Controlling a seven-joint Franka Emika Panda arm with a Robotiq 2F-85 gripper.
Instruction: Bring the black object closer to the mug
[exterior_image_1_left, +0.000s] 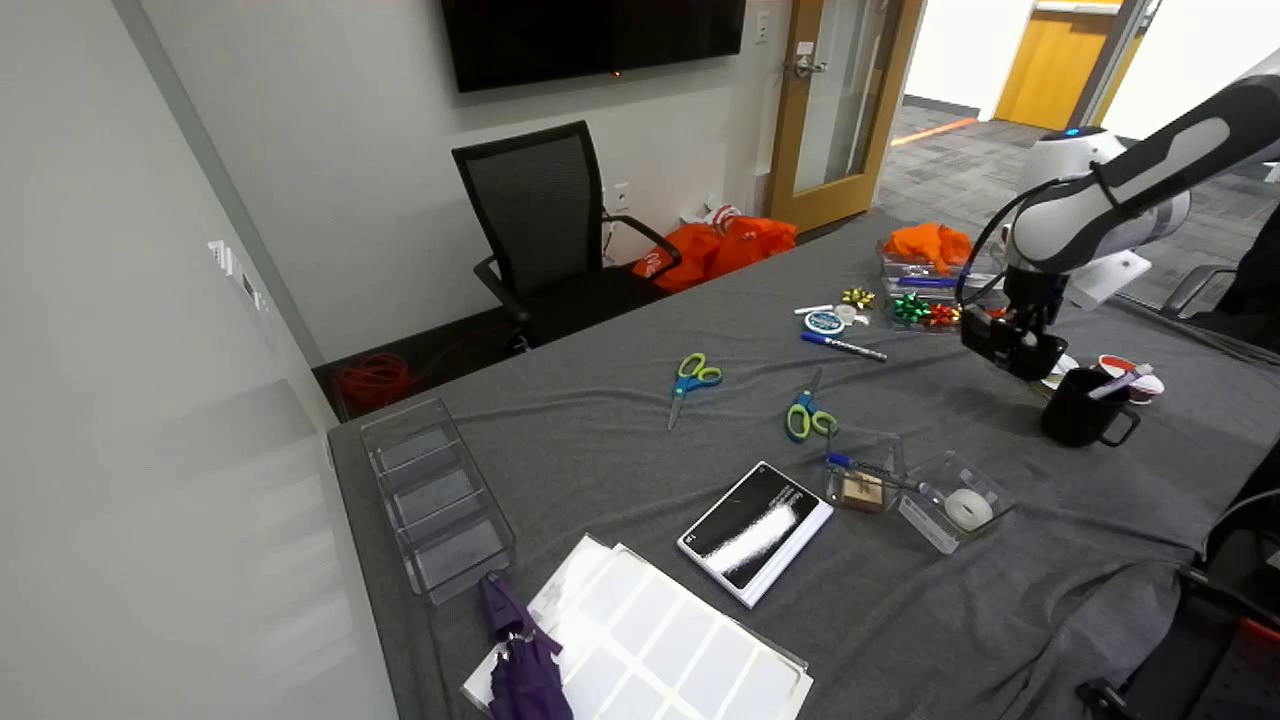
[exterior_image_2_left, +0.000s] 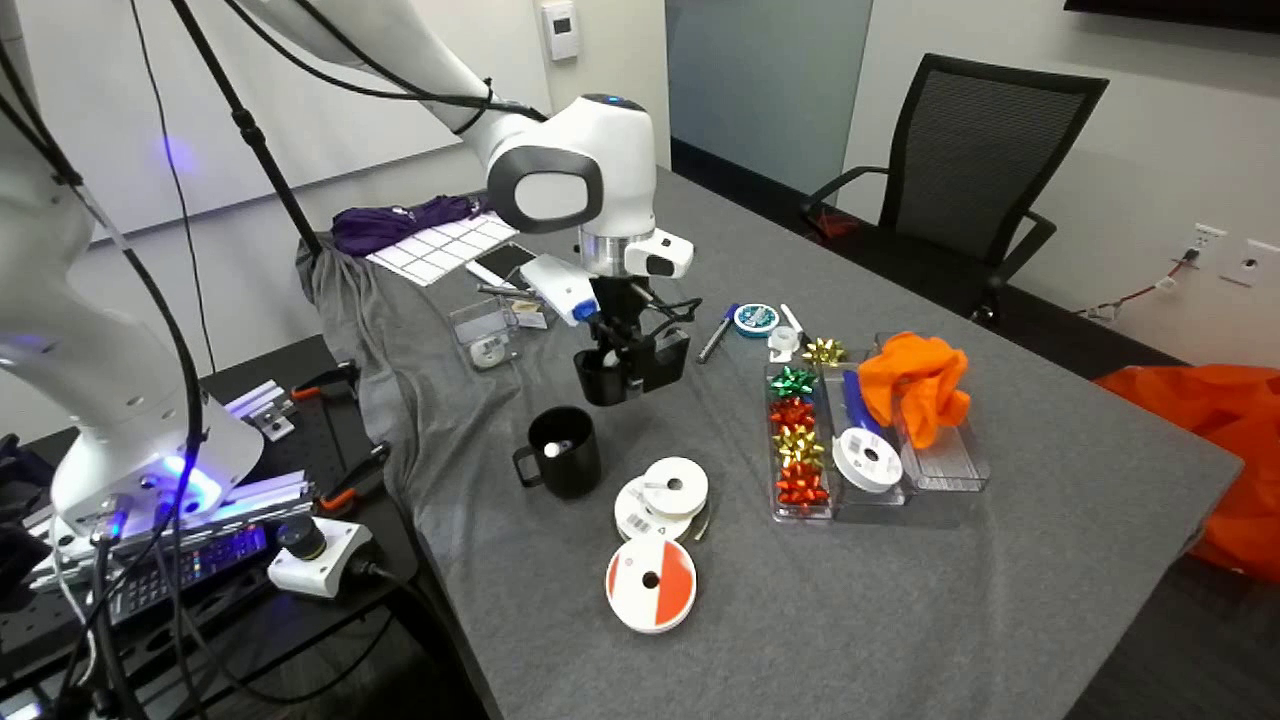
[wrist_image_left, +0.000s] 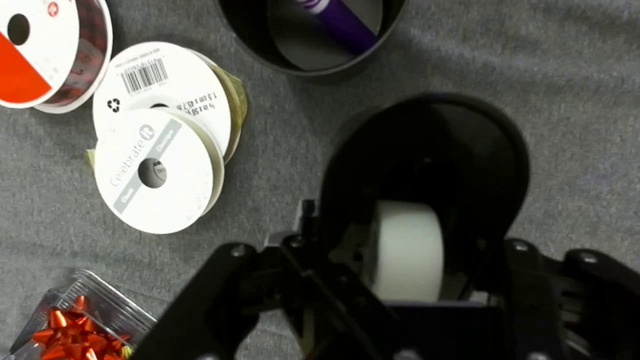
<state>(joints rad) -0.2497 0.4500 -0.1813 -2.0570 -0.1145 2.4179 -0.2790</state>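
The black object is a chunky black tape dispenser (wrist_image_left: 450, 135) with a white tape roll in it. It also shows in both exterior views (exterior_image_1_left: 1032, 358) (exterior_image_2_left: 600, 380). My gripper (wrist_image_left: 405, 250) is shut on it, with a finger on either side; the dispenser hides parts of the fingertips. The gripper also shows in an exterior view (exterior_image_2_left: 632, 345). The dispenser appears to be off the table. The mug (exterior_image_2_left: 565, 470) is black and stands upright beside it, a short gap apart. In the wrist view the mug (wrist_image_left: 320, 67) holds a purple marker and is cut off at the top.
Ribbon spools (wrist_image_left: 155, 170) lie by the mug. A clear tray with bows (exterior_image_2_left: 800, 440) and an orange cloth (exterior_image_2_left: 915, 385) stand beyond them. Two scissors (exterior_image_1_left: 808, 415), a marker (exterior_image_1_left: 843, 347), small clear boxes (exterior_image_1_left: 955, 505) and a black-and-white box (exterior_image_1_left: 755, 530) lie on the table.
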